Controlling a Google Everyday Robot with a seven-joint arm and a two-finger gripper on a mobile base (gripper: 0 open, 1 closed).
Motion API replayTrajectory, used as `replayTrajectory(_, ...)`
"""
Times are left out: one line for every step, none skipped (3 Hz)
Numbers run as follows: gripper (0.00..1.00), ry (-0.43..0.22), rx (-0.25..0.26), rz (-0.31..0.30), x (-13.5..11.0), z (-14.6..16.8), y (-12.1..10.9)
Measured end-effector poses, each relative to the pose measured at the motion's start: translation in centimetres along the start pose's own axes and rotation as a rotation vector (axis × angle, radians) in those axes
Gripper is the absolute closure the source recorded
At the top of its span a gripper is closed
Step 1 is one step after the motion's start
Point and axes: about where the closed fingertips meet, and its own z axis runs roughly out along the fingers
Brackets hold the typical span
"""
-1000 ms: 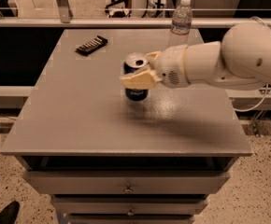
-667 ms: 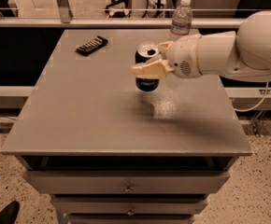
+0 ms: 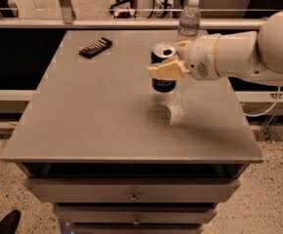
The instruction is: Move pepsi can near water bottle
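Gripper: the gripper (image 3: 165,58) reaches in from the right over the counter's (image 3: 97,126) middle, its tan fingers (image 3: 165,71) clamped on the pepsi can (image 3: 163,85).
Pepsi can: upright between the fingers, open silver top showing above them and dark-blue base below; it appears raised off the counter.
Water bottle: the water bottle (image 3: 189,17) stands upright at the far edge, behind and slightly right of the can, apart from it.
Other: a flat black object (image 3: 95,47) lies far left.

Pincer (image 3: 165,57) clamped round pepsi can (image 3: 163,85) hides can's middle; arm (image 3: 239,55) cut off at right edge.
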Motion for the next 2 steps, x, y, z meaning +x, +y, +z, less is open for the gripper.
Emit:
replayTrajectory(1.0, 0.024, 0.125, -0.025, 0.6, -2.9, -4.4)
replayTrajectory(1.0, 0.022, 0.242, -0.017, 1.8, -5.9, -9.4)
